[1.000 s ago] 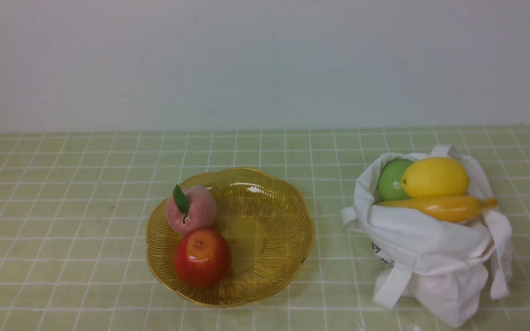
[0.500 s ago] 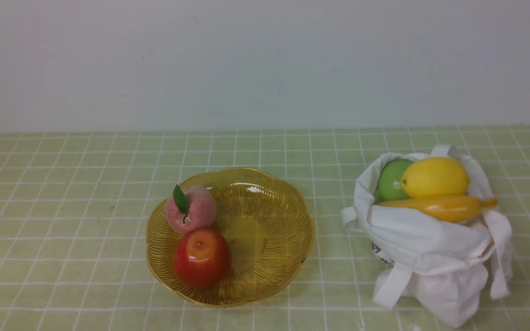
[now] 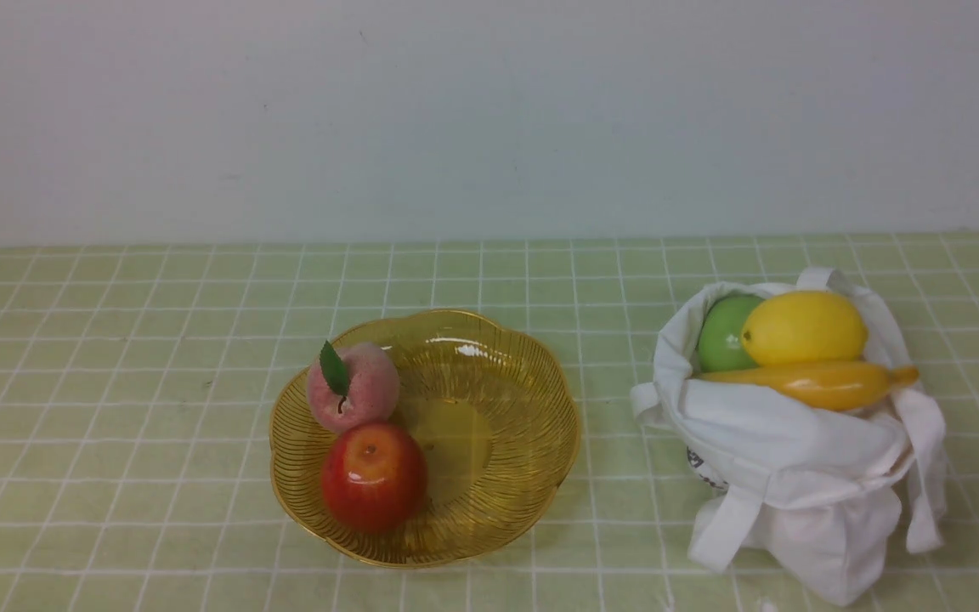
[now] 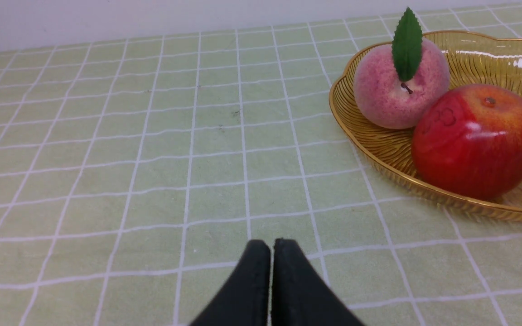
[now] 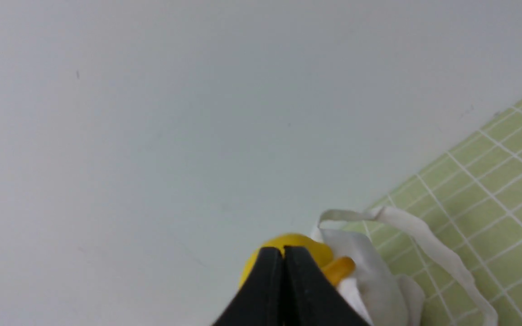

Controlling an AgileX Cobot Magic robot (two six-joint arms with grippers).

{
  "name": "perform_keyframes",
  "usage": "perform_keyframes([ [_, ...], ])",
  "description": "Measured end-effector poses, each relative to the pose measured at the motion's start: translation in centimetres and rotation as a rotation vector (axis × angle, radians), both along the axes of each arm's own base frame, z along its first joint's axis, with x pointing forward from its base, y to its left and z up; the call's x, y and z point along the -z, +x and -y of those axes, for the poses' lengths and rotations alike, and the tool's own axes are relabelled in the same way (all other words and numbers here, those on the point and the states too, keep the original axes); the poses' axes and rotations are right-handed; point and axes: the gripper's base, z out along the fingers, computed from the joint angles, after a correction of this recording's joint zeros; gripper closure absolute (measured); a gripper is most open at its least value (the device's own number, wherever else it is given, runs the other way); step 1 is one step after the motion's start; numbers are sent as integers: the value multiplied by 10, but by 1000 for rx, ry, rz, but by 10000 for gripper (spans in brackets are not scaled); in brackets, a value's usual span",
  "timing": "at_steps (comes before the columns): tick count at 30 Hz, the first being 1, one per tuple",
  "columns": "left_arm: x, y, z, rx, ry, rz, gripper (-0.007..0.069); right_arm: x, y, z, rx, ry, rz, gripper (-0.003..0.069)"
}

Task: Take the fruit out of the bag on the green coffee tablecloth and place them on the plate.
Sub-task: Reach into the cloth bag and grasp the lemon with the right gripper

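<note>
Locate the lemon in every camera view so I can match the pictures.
Front view: the lemon lies in the mouth of the bag, at the right, touching the banana.
Left wrist view: not in it.
Right wrist view: the lemon peeks from behind the tips of the right gripper, against the bag.
Shared landmark: the gridded tablecloth shows in all three views.

Tablecloth [image 3: 116,382]: pale green, white grid. Plate [image 3: 540,382]: amber, dark ribbing. Bag [image 3: 795,450]: white. Lemon [image 3: 804,327]: yellow. Banana [image 3: 821,384]: orange-yellow. Green apple [image 3: 717,338]. Peach [image 3: 364,393]: pink, green leaf [image 3: 334,368]. Red apple [image 3: 375,478].
</note>
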Motion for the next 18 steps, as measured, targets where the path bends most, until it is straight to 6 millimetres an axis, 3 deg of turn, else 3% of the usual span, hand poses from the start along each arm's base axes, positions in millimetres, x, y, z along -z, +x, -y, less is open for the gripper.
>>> perform_keyframes([
  [14, 0, 0, 0, 0, 0, 0, 632, -22, -7, 16, 148, 134, 263, 671],
  [18, 0, 0, 0, 0, 0, 0, 632, -48, -11, 9, 91, 51, 280, 671],
])
